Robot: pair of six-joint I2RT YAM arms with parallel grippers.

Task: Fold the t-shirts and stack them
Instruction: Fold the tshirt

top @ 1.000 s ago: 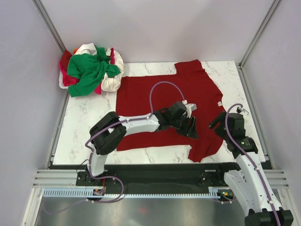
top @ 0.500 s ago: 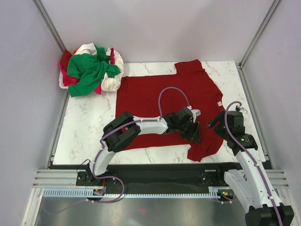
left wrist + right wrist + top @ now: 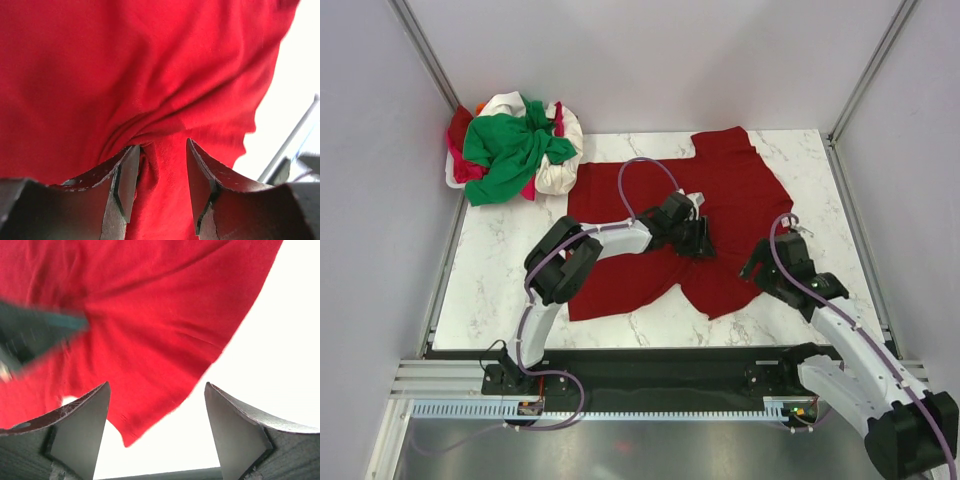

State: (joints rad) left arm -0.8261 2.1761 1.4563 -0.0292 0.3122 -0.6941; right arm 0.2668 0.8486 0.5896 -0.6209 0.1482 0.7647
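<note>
Dark red t-shirt lay on the table, its right side dragged inward since a second earlier by our left gripper, closing on bunched cloth; our right gripper, jaws wide apart, had closed in. We judged the first fold begun.

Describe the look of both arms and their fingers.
The left arm and the right arm both have white links and black joints, and each carries a thin lilac cable in a loose loop. The fingers are dark grey and wedge-shaped, with flat inner faces and scuffed, pale-flecked edges.
</note>
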